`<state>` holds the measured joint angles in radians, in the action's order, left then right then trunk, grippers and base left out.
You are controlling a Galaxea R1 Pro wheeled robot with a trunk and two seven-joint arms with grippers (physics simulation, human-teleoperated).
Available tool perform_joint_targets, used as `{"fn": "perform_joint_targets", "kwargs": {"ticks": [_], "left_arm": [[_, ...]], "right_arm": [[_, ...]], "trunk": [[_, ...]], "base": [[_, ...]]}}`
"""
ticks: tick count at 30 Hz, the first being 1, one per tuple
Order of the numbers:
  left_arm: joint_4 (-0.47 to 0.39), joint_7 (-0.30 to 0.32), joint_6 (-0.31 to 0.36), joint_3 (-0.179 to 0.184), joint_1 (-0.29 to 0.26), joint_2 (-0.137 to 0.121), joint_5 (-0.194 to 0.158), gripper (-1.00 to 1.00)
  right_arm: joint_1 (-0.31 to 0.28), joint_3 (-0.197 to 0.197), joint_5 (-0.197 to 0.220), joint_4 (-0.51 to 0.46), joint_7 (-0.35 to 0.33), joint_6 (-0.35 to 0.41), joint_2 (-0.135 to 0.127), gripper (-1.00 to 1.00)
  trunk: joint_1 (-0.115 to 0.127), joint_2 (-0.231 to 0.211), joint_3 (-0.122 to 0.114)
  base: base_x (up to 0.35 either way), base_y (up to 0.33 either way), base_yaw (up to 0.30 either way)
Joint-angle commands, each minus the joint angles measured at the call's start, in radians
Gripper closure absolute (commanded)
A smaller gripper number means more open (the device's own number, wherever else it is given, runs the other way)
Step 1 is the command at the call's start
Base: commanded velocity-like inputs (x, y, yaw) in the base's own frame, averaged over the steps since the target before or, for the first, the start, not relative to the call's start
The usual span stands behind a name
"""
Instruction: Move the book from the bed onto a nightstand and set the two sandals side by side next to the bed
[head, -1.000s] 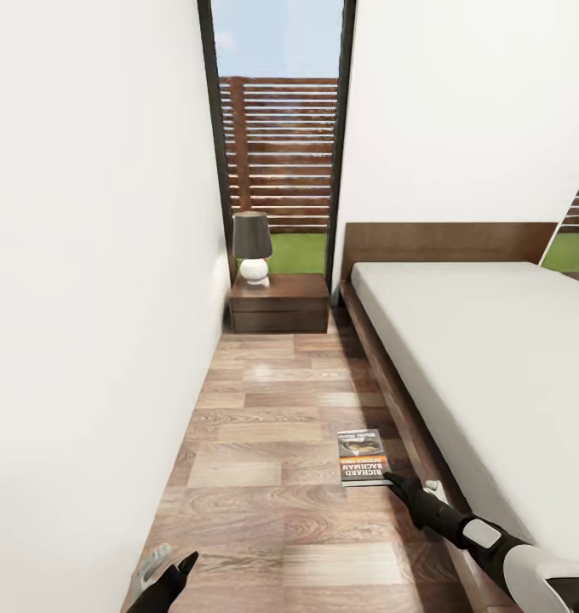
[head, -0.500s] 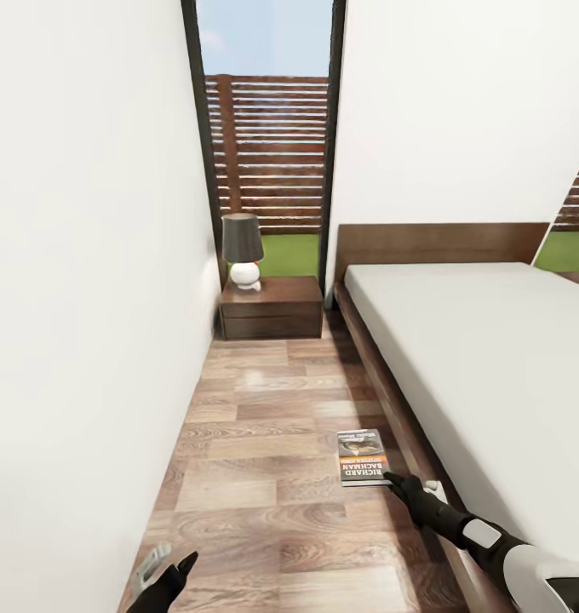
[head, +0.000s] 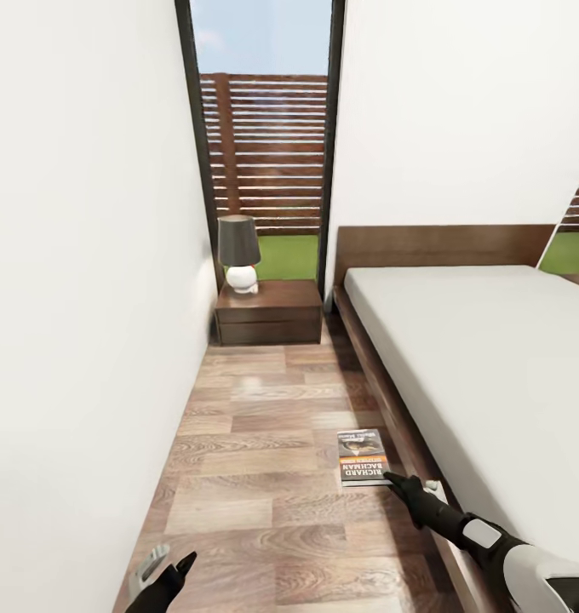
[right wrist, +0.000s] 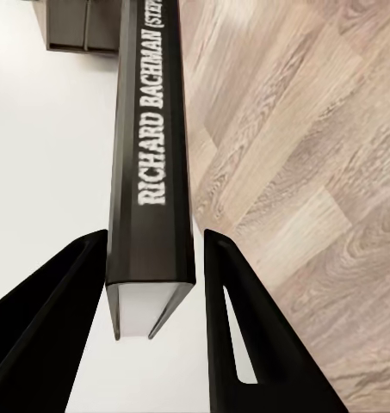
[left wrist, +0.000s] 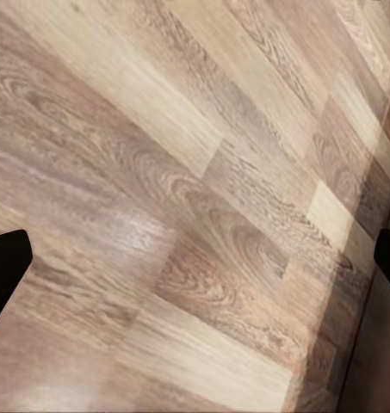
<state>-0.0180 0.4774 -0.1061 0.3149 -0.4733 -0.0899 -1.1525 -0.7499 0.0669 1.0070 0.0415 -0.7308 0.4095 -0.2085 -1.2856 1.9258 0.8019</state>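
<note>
The book [head: 362, 457], dark grey with an orange band and "RICHARD BACHMAN" in white, hangs level above the wood floor beside the bed [head: 494, 358]. My right gripper [head: 393, 482] is shut on its near edge. In the right wrist view the book's spine [right wrist: 151, 146] runs out between the two black fingers [right wrist: 48, 318]. My left gripper [head: 164, 577] is low by the left wall, open and holding nothing; its fingertips [left wrist: 3, 267] stand far apart over bare planks. The nightstand [head: 268, 311] stands ahead against the window. The sandals are out of view.
A dark-shaded lamp [head: 238, 253] with a white base sits on the nightstand's left half. A white wall [head: 77, 323] bounds the left of a narrow floor aisle [head: 264, 443], and the bed's dark frame [head: 383, 400] bounds the right. A tall window [head: 264, 145] lies behind.
The whole view has shifted as the camera moved: window, lamp and nightstand now sit a little further left. The book stays in my right gripper, and both arms keep their pose.
</note>
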Motion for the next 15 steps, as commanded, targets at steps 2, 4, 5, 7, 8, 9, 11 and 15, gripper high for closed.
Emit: {"fn": "perform_joint_targets", "kwargs": {"ticks": [2,4,5,7,8,9,11,15], "left_arm": [[0.001,0.003,-0.004,0.009,-0.001,0.000,-0.006,-1.00],[0.001,0.003,-0.004,0.009,-0.001,0.000,-0.006,-1.00],[0.001,0.003,-0.004,0.008,-0.001,0.000,-0.006,-1.00],[0.001,0.003,-0.004,0.008,-0.001,0.000,-0.006,-1.00],[0.001,0.003,-0.004,0.008,-0.001,0.000,-0.006,-1.00],[0.001,0.003,-0.004,0.008,-0.001,-0.001,-0.006,-1.00],[0.001,0.003,-0.004,0.008,-0.001,-0.001,-0.006,-1.00],[0.001,0.003,-0.004,0.008,-0.001,-0.002,-0.006,-1.00]], "right_arm": [[-0.002,0.002,0.013,0.003,-0.005,0.008,0.000,1.00],[-0.002,0.002,0.013,0.003,-0.005,0.008,0.000,1.00],[-0.002,0.002,0.013,0.003,-0.005,0.008,0.000,1.00],[-0.002,0.002,0.013,0.003,-0.005,0.008,0.000,1.00],[-0.002,0.002,0.013,0.003,-0.005,0.008,0.000,1.00],[-0.002,0.002,0.013,0.003,-0.005,0.007,0.000,1.00],[-0.002,0.002,0.013,0.003,-0.005,0.007,0.000,1.00],[-0.002,0.002,0.013,0.003,-0.005,0.008,0.000,1.00]], "trunk": [[0.000,0.000,0.001],[0.000,0.000,0.001],[0.000,0.000,0.001],[0.000,0.000,0.001],[0.000,0.000,0.001],[0.000,0.000,0.001],[0.000,0.000,0.001],[0.000,0.000,0.001]], "base": [[0.197,-0.020,0.000],[0.191,-0.040,0.000],[0.188,-0.057,0.000],[0.186,-0.072,0.000],[0.184,-0.084,0.000],[0.181,-0.095,0.000],[0.177,-0.098,0.000],[0.170,-0.095,0.000]]}}
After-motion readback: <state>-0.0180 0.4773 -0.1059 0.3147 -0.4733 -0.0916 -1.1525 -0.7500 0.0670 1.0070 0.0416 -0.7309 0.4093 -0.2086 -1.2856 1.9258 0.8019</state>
